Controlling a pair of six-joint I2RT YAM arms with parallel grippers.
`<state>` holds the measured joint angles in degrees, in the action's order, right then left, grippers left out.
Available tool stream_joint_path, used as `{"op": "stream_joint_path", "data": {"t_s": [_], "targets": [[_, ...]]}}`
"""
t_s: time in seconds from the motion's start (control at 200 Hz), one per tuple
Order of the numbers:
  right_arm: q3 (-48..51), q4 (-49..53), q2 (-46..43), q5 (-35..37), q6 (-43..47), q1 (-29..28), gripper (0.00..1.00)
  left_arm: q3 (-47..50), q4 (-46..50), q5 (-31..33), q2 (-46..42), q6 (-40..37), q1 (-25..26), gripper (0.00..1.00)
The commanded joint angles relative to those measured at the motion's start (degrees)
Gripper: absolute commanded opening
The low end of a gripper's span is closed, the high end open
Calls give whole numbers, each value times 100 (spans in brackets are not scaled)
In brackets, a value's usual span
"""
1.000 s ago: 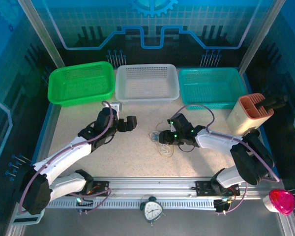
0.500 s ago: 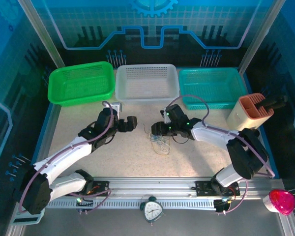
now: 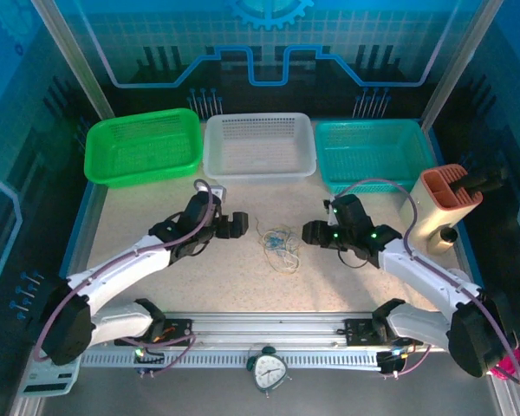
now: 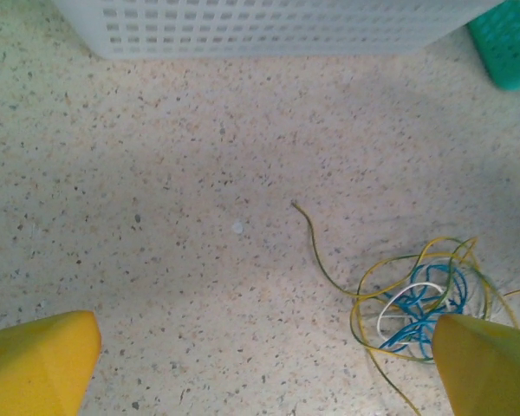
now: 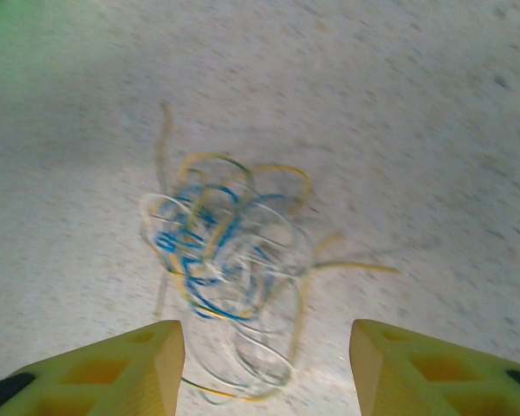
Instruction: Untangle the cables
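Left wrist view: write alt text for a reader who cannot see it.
A small tangle of blue, yellow and white cables lies on the speckled table, close to one yellow finger of the open left gripper. A white basket runs along the top edge.

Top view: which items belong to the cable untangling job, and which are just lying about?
Job: cables, left gripper, right gripper.
Lying about: green basket, white basket, teal basket, alarm clock, orange-topped holder.

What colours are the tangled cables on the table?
Blue, yellow and white cables, clearest in the left wrist view.
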<state>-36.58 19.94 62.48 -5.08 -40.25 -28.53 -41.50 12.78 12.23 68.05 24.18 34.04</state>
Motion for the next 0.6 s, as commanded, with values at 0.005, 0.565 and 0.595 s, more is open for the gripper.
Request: {"op": "stream_joint_path", "data": {"t_s": [0.005, 0.565, 0.595], "targets": [[236, 318, -125, -3, -121, 173, 49, -269, 217, 156, 175, 157, 168, 99], [379, -1153, 1388, -624, -292, 511, 31, -490, 188, 245, 358, 136, 498, 99], [378, -1175, 1434, -626, -296, 507, 30, -485, 190, 245, 358, 135, 503, 99]]}}
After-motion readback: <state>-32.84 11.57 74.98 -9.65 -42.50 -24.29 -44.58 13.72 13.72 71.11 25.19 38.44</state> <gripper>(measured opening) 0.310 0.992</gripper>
